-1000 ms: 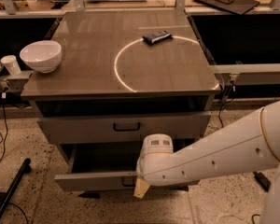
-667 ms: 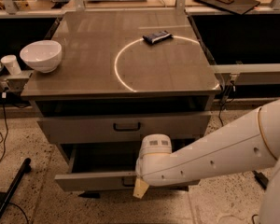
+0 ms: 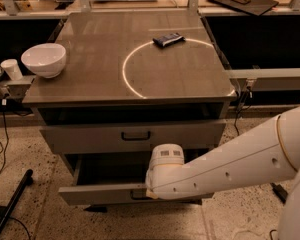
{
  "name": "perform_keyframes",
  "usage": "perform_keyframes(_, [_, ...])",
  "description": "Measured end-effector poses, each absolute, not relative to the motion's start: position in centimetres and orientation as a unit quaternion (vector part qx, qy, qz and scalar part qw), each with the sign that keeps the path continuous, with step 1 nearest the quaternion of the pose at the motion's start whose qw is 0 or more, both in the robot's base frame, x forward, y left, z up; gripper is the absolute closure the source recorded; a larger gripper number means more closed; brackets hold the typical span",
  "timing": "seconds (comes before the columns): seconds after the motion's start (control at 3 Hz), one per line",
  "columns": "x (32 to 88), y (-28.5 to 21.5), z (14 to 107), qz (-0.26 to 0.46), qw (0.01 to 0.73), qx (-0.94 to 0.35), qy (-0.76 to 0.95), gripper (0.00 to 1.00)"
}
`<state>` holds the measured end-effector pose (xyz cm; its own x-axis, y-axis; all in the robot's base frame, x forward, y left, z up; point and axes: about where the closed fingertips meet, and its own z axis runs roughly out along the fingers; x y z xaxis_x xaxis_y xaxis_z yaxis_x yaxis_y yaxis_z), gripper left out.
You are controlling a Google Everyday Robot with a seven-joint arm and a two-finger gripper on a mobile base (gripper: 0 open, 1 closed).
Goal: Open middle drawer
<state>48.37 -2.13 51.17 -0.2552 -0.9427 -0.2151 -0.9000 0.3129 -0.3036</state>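
Grey metal middle drawer (image 3: 97, 194) stands partway out under the taller drawer (image 3: 90, 136), w/ the gripper (image 3: 151, 190) right at its front by the small handle, prob. placed there to haul it further; can't tell if its grip is closed. On the bench (image 3: 190, 79): 1 white bowl (image 3: 43, 59), 1 dark packet (image 3: 168, 39). Just off the left edge, 1 cup (image 3: 12, 69).
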Motion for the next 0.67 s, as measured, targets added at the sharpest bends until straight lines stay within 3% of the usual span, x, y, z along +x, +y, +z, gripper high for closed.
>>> perform_keyframes(0.67, [48.43, -1.99, 51.02, -0.062, 0.18, -0.583, 0.79, 0.89])
